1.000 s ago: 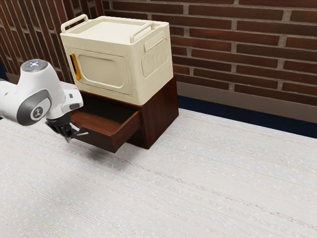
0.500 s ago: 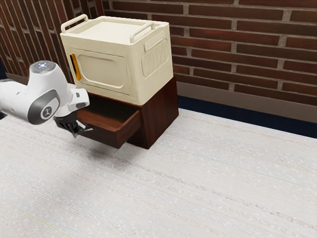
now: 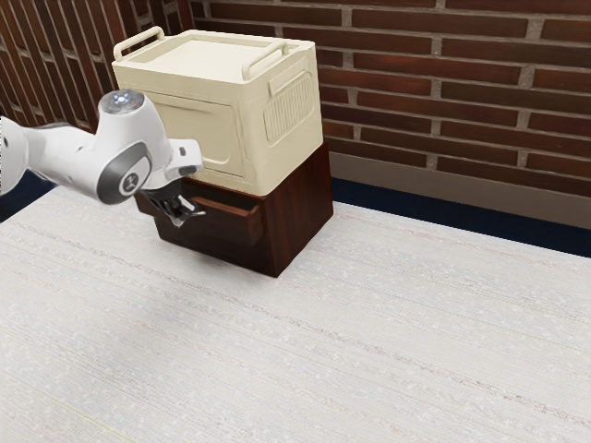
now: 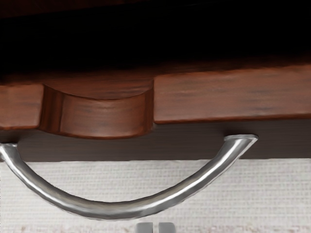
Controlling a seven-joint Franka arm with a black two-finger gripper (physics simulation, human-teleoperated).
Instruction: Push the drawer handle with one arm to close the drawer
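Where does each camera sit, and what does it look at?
Exterior view: beside my arm, looking down at the drawer; my arm and black gripper show.
Wrist view: on my wrist, facing the drawer's silver handle; a bit of my gripper shows.
Both share the drawer and white table.

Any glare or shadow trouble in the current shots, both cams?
Wrist view: bright glare streaks along the metal handle, space behind the drawer front drops to near-black, no detail. Exterior view: dark gripper has low contrast against the dark wood; soft, faint shadowing on the pale surface.
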